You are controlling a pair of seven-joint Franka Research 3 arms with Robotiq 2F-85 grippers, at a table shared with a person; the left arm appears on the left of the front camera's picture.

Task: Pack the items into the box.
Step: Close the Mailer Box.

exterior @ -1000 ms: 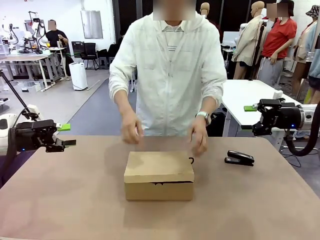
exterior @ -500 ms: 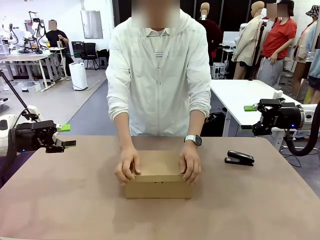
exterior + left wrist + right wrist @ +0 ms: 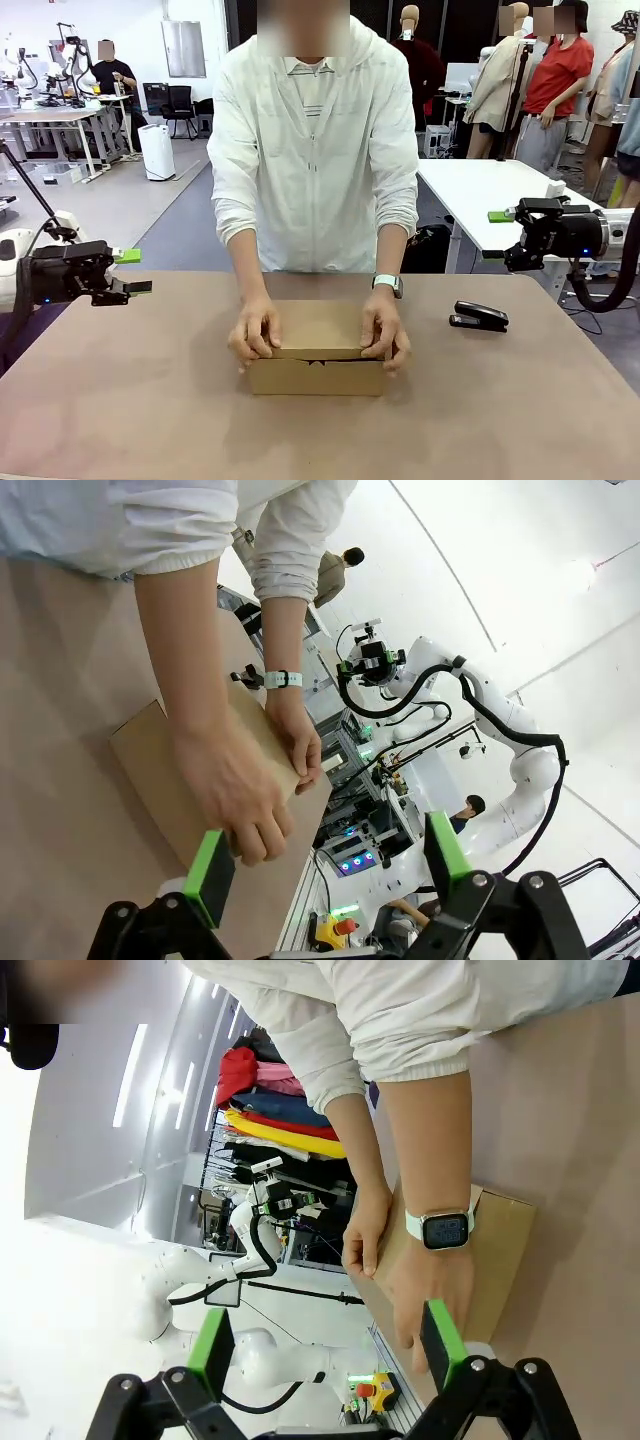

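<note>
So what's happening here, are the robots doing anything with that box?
Not right now. The person's hands are on both ends of the tan cardboard box in the middle of the table, pressing its flap lid down. The left tool and right tool hang open at the table's sides, holding nothing. A black stapler lies near the right one.

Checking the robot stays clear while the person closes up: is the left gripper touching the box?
Apart. The front view shows the left gripper open at the table's left edge, bare tabletop between it and the box.
</note>
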